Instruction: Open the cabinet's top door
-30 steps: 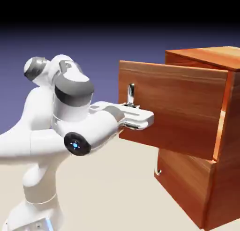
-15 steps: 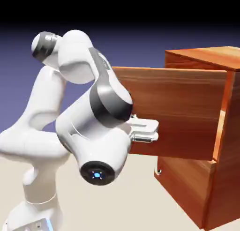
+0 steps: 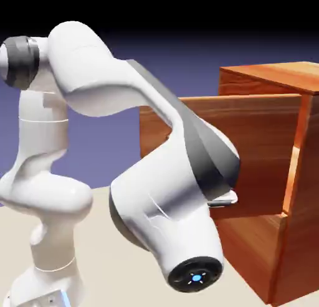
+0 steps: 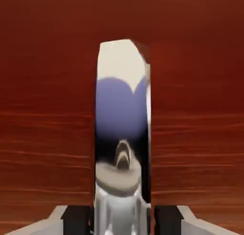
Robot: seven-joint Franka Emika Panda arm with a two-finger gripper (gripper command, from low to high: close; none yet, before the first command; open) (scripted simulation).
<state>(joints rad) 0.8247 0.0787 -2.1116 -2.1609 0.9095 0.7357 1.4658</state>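
The reddish-brown cabinet [image 3: 302,169] stands at the exterior view's right. Its top door [image 3: 255,128] hangs swung out toward the left, well clear of the cabinet body. In the hand view, the door's silver bar handle [image 4: 121,119] runs upright between the two grey fingertips [image 4: 76,219], large and mirror-like, with the door's wood [image 4: 43,110] filling the view behind it. My gripper [image 4: 122,222] is shut on this handle. In the exterior view, the arm's bulky forearm [image 3: 168,212] covers the handle and nearly all of the hand.
The shorter lower panel [image 3: 252,250] sits closed beneath the open door. The arm's white base column [image 3: 53,262] rises at the lower left. The beige table [image 3: 106,268] stretches between the base and the cabinet.
The top door has swung farther out to the exterior view's left. The arm's elbow and forearm rolled toward the camera and now hide the handle and hand that showed earlier.
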